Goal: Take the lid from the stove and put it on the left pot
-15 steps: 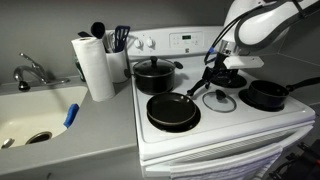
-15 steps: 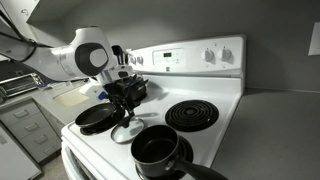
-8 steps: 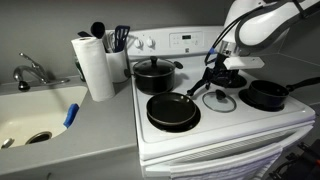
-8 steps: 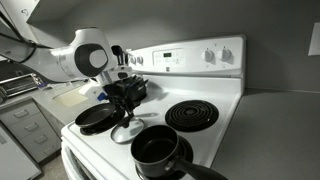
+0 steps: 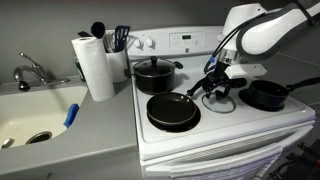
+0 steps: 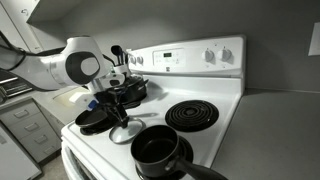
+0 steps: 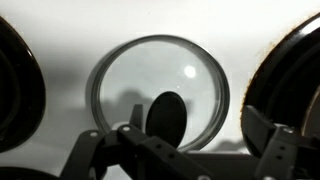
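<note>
Gripper [image 5: 213, 88] lower, above lid [image 7: 150, 80]

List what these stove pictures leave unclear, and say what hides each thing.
Lid: in an exterior view the gripper covers part of it, so contact cannot be judged.
Small pot: its handle runs off the bottom edge in an exterior view.
Tall pot: contents hidden by its black cover in both exterior views.
Stove: dial markings too small in both exterior views.
</note>
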Available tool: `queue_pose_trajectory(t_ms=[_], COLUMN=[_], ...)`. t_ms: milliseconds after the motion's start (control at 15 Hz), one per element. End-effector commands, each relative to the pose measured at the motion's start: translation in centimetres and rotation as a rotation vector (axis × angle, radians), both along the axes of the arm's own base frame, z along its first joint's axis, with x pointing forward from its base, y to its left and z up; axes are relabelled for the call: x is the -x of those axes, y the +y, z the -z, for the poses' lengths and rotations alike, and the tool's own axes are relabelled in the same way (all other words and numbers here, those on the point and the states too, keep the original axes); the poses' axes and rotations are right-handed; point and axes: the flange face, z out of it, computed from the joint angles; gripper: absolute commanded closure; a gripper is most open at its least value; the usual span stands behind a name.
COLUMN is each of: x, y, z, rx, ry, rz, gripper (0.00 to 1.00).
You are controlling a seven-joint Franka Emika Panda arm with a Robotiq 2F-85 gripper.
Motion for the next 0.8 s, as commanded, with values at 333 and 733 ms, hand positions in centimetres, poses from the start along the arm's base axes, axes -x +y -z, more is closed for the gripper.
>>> queue_pose_trajectory(t_ms=[333, 733], x=[3.2, 1.9], y=[-3.8, -5.4], z=[-0.6, 1.3], rx=[0.036, 0.016], ry=[-0.062, -0.113], rz=[0.031, 0.033], gripper=[0.0, 0.0])
